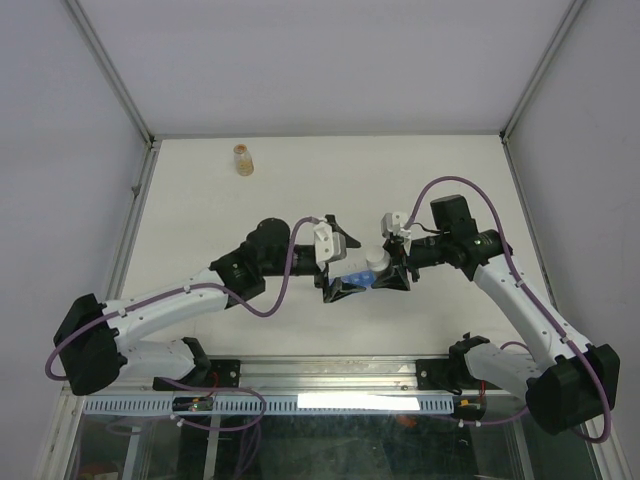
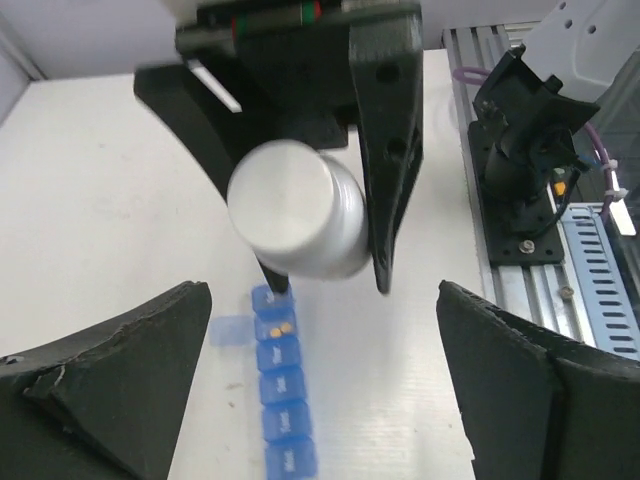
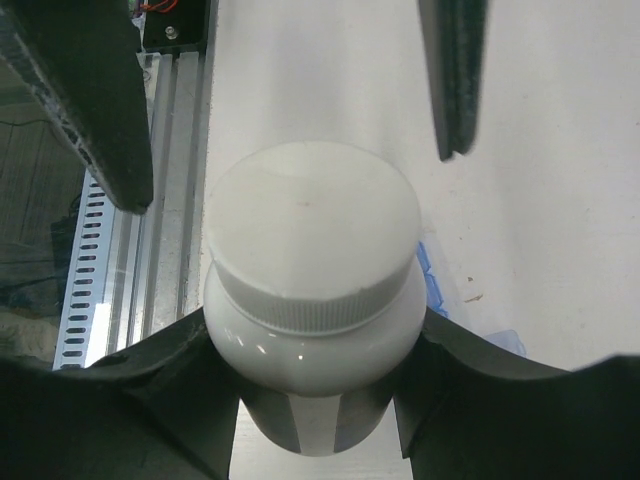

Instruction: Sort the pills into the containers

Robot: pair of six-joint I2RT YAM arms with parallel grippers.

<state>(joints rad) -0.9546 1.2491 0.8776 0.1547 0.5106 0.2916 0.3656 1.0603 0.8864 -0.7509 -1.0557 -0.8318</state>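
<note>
Pill box (image 2: 282,400): strip lying left–right beneath white bottle (image 3: 312,230) clamped in right gripper (image 3: 315,400); left gripper (image 2: 322,290) wide open, empty.

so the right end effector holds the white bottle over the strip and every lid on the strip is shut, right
Not every lid: the left wrist view shows one lid flipped open beside the strip, with orange pills in that compartment. The rest stands: the right end effector holds the white bottle over the strip.
</note>
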